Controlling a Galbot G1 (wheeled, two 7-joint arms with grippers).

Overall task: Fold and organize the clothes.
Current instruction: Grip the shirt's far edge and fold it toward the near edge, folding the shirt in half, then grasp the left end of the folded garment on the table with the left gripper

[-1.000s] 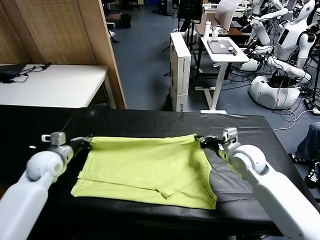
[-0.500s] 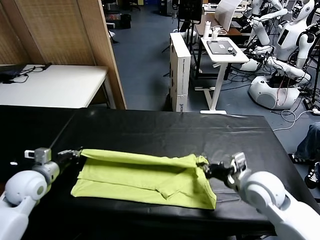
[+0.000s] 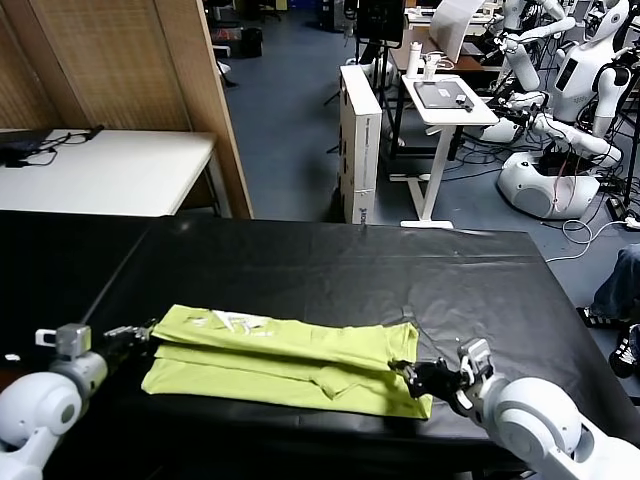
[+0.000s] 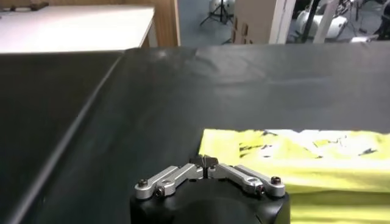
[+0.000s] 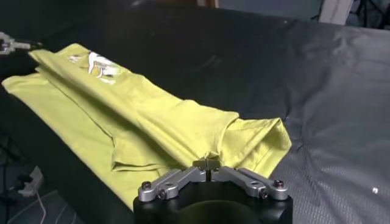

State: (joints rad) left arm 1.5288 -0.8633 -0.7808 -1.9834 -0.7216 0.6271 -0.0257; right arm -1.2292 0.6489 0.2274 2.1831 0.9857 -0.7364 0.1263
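A lime-green T-shirt [image 3: 285, 360] lies folded into a long band near the front edge of a table draped in black cloth [image 3: 330, 265], its far layer doubled over the near one and showing a patch of white print [image 3: 232, 321] toward the left end. The left gripper [image 3: 140, 333] sits low at the shirt's left end, jaws together; from its wrist view the tips appear to stop at the shirt's edge, and whether any fabric is pinched cannot be told. The right gripper [image 3: 404, 369] sits at the shirt's near right corner, jaws also together, their tips touching the bunched fold of fabric there. Behind the table stand a white desk [image 3: 100, 170] on the left, a wooden partition [image 3: 205, 100], and, far right, a small white stand [image 3: 445, 100] among other robots [image 3: 580, 90].
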